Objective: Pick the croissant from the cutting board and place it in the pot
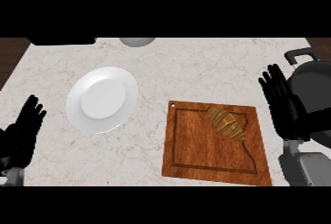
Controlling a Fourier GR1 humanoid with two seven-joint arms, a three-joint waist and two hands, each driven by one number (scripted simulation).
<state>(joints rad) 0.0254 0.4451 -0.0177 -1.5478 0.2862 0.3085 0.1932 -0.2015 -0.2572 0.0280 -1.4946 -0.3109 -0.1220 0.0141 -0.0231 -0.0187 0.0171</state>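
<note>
With the right robot hand [279, 101] held open beside the cutting board [216, 144], the croissant [228, 122] is best approached from above and enclosed across its middle.

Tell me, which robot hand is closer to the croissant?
The right hand. It is open just right of the croissant, which lies on the cutting board. The left hand rests open at the far left edge, beyond the plate.

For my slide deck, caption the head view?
Golden croissant on wooden cutting board; both black hands open, dark pot at right.
</note>
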